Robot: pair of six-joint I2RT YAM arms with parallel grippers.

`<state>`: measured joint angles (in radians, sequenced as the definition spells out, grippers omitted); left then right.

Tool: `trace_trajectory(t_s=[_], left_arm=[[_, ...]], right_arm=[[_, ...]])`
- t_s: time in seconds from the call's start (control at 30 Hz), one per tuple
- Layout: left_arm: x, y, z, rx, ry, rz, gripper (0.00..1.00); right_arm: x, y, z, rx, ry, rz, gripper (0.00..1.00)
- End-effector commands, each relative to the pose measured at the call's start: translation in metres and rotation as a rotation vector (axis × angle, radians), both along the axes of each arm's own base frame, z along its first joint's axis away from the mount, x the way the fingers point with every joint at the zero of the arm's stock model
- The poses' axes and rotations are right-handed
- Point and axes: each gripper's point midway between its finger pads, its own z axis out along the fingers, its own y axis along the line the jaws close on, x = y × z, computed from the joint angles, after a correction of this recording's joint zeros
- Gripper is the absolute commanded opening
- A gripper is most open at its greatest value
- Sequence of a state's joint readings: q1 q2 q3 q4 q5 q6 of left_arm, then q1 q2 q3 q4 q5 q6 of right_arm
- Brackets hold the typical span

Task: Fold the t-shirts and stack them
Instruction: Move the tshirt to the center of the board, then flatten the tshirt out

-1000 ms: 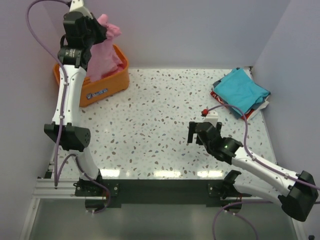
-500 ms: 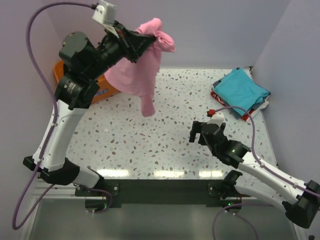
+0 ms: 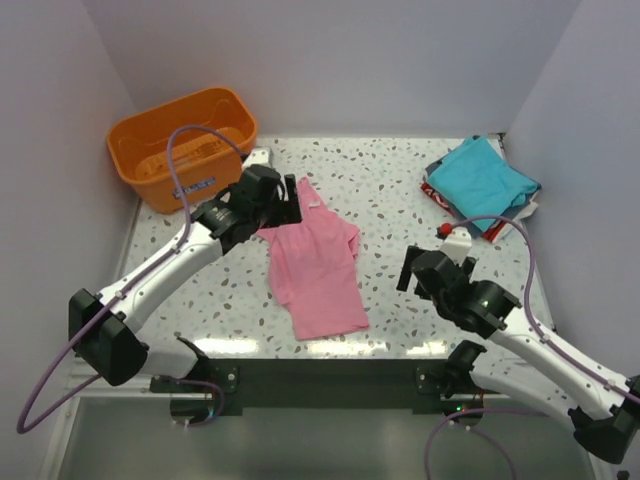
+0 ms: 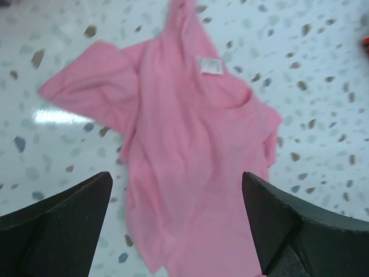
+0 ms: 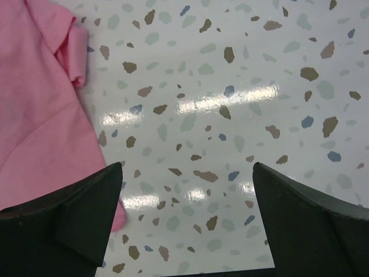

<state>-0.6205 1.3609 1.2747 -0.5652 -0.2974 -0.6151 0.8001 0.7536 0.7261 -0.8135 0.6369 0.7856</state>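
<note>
A pink t-shirt [image 3: 315, 265] lies spread but crumpled on the speckled table, collar toward the back and hem toward the front edge. My left gripper [image 3: 287, 205] hovers over its collar end, open, with nothing between the fingers; in the left wrist view the shirt [image 4: 190, 133] lies below the open left gripper [image 4: 176, 190]. My right gripper [image 3: 410, 272] is open just right of the shirt, over bare table. In the right wrist view the shirt's sleeve and side [image 5: 40, 104] lie left of the open right gripper [image 5: 187, 173]. Folded t-shirts are stacked at the back right, teal [image 3: 485, 180] on top, with red [image 3: 432, 190] and white [image 3: 520, 215] edges beneath.
An orange plastic basket [image 3: 215, 97] stands at the back left corner, behind the left arm. Walls close in the table at the back, left and right. Purple cables loop from both arms.
The left arm swung the pink shirt out of the basket and down to the table's middle, then opened and let it go. The right arm shifted slightly to the right.
</note>
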Motion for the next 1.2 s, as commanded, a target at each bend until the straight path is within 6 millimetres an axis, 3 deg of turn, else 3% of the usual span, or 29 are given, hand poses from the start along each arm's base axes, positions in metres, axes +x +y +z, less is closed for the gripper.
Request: trace_trajectory(t_s=[0.0, 0.1, 0.17, 0.2, 0.27, 0.3, 0.37, 0.4, 0.43, 0.53, 0.57, 0.8, 1.0, 1.1, 1.13, 1.17], left_arm=[[-0.023, 0.048, -0.027, 0.074, 0.061, 0.205, 1.00], [-0.061, 0.067, -0.084, 0.097, 0.182, 0.225, 1.00], [-0.080, 0.072, -0.094, 0.053, 0.206, 0.225, 1.00], [-0.095, 0.074, -0.112, 0.045, 0.248, 0.210, 1.00], [-0.109, 0.074, -0.113, -0.011, 0.239, 0.178, 1.00], [-0.121, 0.075, -0.128, -0.012, 0.267, 0.141, 1.00], [-0.134, 0.053, -0.125, -0.133, 0.260, 0.025, 1.00], [-0.144, 0.052, -0.139, -0.143, 0.291, 0.004, 1.00], [-0.147, 0.051, -0.140, -0.163, 0.288, -0.001, 1.00], [-0.147, 0.073, -0.149, -0.095, 0.305, 0.115, 1.00], [-0.145, 0.076, -0.147, -0.081, 0.298, 0.134, 1.00], [-0.119, 0.105, -0.128, 0.010, 0.254, 0.339, 1.00], [-0.108, 0.118, -0.135, -0.002, 0.276, 0.383, 1.00], [-0.107, 0.124, -0.137, -0.026, 0.274, 0.391, 1.00], [-0.106, 0.127, -0.137, -0.026, 0.274, 0.400, 1.00], [-0.105, 0.132, -0.138, -0.026, 0.277, 0.419, 1.00]], right_arm=[[-0.011, -0.009, -0.005, -0.030, 0.067, -0.042, 0.99], [-0.011, 0.010, -0.021, -0.010, 0.126, 0.031, 0.99], [-0.014, 0.028, -0.036, 0.004, 0.192, 0.100, 0.99], [-0.015, 0.033, -0.040, 0.011, 0.210, 0.118, 0.99], [-0.017, 0.053, -0.047, 0.043, 0.229, 0.185, 0.99], [-0.018, 0.060, -0.054, 0.038, 0.253, 0.209, 0.99], [-0.019, 0.084, -0.058, 0.076, 0.263, 0.282, 0.98], [-0.020, 0.090, -0.063, 0.074, 0.281, 0.296, 0.99], [-0.024, 0.102, -0.063, 0.085, 0.288, 0.337, 0.99], [-0.032, 0.133, -0.070, 0.107, 0.297, 0.402, 0.98], [-0.042, 0.144, -0.072, 0.104, 0.310, 0.436, 0.98], [-0.053, 0.141, -0.111, -0.001, 0.377, 0.327, 0.91], [-0.050, 0.131, -0.136, -0.044, 0.389, 0.244, 0.79], [-0.047, 0.133, -0.143, -0.057, 0.387, 0.233, 0.68], [-0.046, 0.134, -0.144, -0.056, 0.391, 0.227, 0.53], [-0.047, 0.133, -0.146, -0.053, 0.398, 0.213, 0.47]])
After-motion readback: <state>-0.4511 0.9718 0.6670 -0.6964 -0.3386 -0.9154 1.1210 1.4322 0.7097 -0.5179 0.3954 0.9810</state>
